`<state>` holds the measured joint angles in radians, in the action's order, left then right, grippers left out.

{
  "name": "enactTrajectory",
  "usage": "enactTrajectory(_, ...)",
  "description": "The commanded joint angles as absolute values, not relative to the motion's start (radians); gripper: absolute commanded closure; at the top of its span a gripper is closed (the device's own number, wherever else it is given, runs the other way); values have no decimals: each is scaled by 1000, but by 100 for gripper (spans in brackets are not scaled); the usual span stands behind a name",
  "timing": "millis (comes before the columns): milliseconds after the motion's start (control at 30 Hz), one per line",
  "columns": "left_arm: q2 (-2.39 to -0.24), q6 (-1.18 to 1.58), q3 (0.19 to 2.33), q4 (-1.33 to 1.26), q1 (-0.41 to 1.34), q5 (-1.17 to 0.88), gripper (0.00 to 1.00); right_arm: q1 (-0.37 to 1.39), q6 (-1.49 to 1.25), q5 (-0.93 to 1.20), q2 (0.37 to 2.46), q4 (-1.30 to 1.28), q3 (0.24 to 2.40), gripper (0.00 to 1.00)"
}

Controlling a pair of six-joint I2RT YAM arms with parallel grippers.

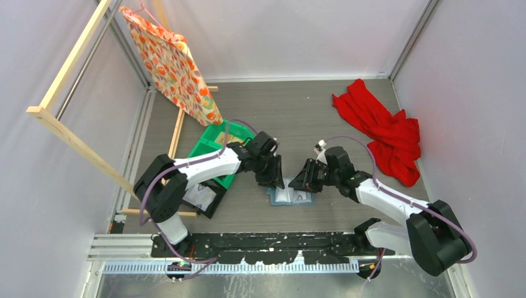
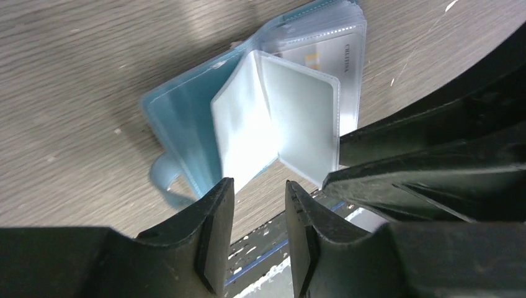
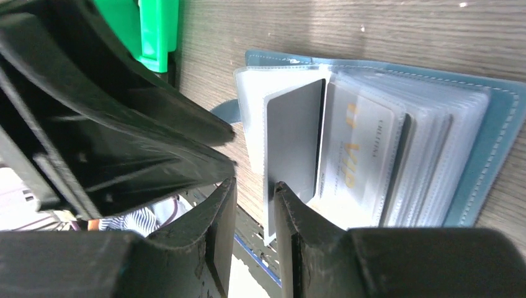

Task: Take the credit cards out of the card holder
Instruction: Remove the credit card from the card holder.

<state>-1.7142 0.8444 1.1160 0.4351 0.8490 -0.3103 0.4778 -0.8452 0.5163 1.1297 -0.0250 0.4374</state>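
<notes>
The left hand hangs low over the worktop with its fingers apart and nothing between them, just beside the far edge of the open blue-teal card holder. The right hand faces it from the other side, its fingers a narrow gap apart; the edge of a raised clear sleeve runs into that gap, not visibly pinched. That sleeve holds a dark grey card, and behind it a pale card with gold print sits in the stacked sleeves. The holder lies flat between the arms, a green bin to its left, a red cloth far right
</notes>
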Motion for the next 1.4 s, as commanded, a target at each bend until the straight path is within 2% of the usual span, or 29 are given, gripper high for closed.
enactTrajectory(0,-1612,830,1078,526,807,-253,62,517,-857,532,1166,63,463,66)
enactTrajectory(200,-1500,871,1029,587,751,-194,63,596,-862,499,1238,100,500,66)
enactTrajectory(367,-1421,902,994,594,712,-186,55,651,-856,480,1311,113,532,67)
enactTrajectory(533,-1402,891,980,532,712,-256,51,651,-813,427,1239,25,541,67)
enactTrajectory(700,-1412,893,979,438,747,-307,58,631,-844,384,1151,10,503,68)
enactTrajectory(967,-1511,999,946,136,771,-445,60,585,-919,333,1161,34,432,75)
enactTrajectory(1167,-1638,954,983,246,770,-399,64,584,-917,311,1197,-6,469,75)
enactTrajectory(1367,-1695,965,952,229,766,-387,65,586,-921,283,1223,-46,491,70)
